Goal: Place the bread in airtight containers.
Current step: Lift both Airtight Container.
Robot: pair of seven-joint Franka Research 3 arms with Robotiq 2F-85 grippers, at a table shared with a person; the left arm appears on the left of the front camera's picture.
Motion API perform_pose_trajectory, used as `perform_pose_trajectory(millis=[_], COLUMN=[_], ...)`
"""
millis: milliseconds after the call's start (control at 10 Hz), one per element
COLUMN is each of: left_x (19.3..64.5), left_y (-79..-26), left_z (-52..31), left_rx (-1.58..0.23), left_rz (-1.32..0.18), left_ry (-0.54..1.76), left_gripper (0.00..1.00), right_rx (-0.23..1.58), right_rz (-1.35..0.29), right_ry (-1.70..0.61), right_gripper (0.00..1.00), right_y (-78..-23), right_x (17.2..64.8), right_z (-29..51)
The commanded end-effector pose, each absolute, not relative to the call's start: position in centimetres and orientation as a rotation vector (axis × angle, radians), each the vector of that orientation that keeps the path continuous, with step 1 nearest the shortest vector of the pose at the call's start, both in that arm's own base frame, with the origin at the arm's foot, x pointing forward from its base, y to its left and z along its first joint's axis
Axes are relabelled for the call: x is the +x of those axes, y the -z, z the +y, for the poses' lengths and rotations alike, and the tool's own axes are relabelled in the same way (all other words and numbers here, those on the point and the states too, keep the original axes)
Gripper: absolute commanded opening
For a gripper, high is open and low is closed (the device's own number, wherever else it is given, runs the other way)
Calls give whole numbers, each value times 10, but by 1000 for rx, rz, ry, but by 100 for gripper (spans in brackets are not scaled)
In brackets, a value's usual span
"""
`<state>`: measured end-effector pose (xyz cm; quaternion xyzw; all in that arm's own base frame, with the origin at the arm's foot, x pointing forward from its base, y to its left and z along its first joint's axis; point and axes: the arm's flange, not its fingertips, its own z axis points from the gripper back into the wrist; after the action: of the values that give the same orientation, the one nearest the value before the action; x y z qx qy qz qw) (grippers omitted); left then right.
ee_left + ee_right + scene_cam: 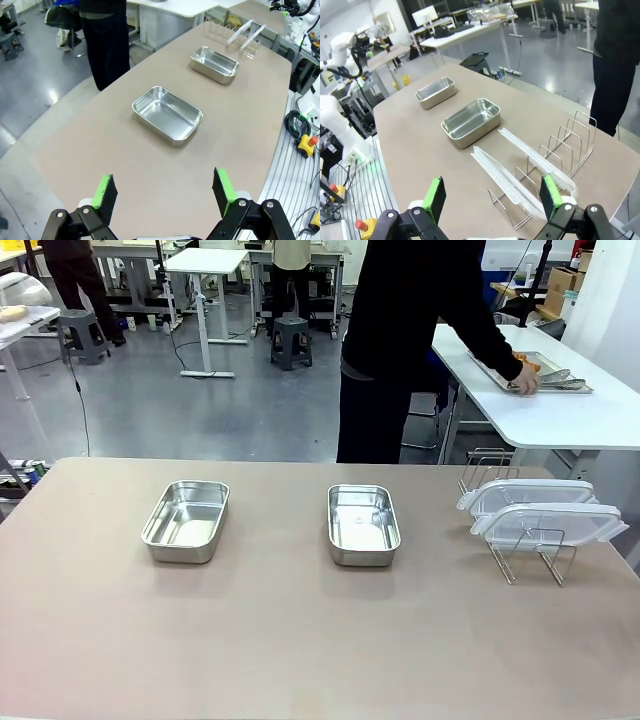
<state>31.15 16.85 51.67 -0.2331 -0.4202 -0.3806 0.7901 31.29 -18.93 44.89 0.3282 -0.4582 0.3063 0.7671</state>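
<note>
The wire rack (pixel 528 558) at the right end of the table (pixel 300 640) is the mark to steer by; two clear lids (pixel 548 522) rest on its prongs. The near container (pixel 363 525) lies left of the rack, and the far container (pixel 186 521) well left of it again. Both are empty and uncovered; each has its long axis running from the robot's side toward the person's side.

The bread seems to lie past the rack, on a white side table (pixel 580 420). There the person (pixel 400 340) stretches an arm to a flat metal tray (pixel 495 377); a golden-brown bit (pixel 522 362) by that person's fingers is probably a croissant, though too small to be sure. So the bread lies beyond the rack, off to the robot's right, likely out of either arm's reach. I judge it must come by way of the person, with the right hand (pixel 493 196) the nearer to receive it.

The right hand is spread wide with nothing between its green pads, hanging short of the rack. The left hand (pixel 164 189) is equally wide and empty, high over the table end farthest from the rack, looking along toward the far container.
</note>
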Motion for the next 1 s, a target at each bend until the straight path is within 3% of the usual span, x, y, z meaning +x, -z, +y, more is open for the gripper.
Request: perform_pose_trajectory(millis=[0,900], left_x=[313,313], left_y=[-518,-518], left_z=[170,170], left_rx=[-511,-511], left_rz=[-932,-932], left_ry=[835,835], left_gripper=[100,100], right_rx=[709,709], right_rz=[-1032,-1032], right_ry=[-685,-685], right_gripper=[100,100], right_y=[-450,-450], right_x=[317,317], right_z=[-191,-191])
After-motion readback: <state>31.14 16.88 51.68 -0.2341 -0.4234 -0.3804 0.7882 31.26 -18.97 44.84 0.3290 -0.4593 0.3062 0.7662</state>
